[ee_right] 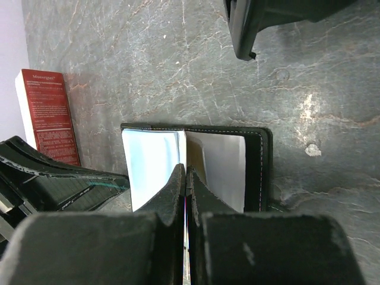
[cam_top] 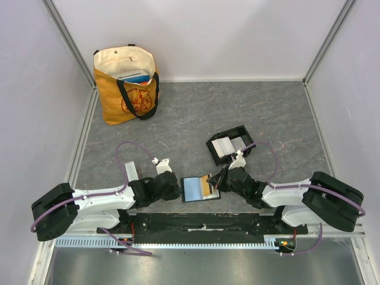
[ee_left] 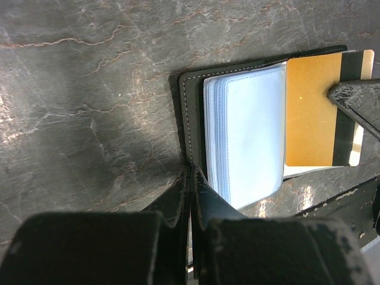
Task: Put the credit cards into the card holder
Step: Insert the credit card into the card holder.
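Note:
An open black wallet [cam_top: 193,189] lies at the near edge between both arms. My left gripper [ee_left: 191,171] is shut on the wallet's [ee_left: 193,107] left cover edge. An orange-gold credit card [ee_left: 312,113] sticks out of the wallet's right side, over its clear sleeves. My right gripper [ee_right: 186,171] is shut on this card, seen edge-on between the jaws; one of its fingertips [ee_left: 356,98] sits on the card's dark stripe. The card holder [cam_top: 237,129], a black two-compartment tray, stands just beyond the right gripper [cam_top: 215,180] with pale cards [cam_top: 224,146] in it.
An orange tote bag [cam_top: 126,83] stands in the back left corner. A red printed card or box [ee_right: 47,116] stands upright by my left arm. White walls enclose the grey table on three sides.

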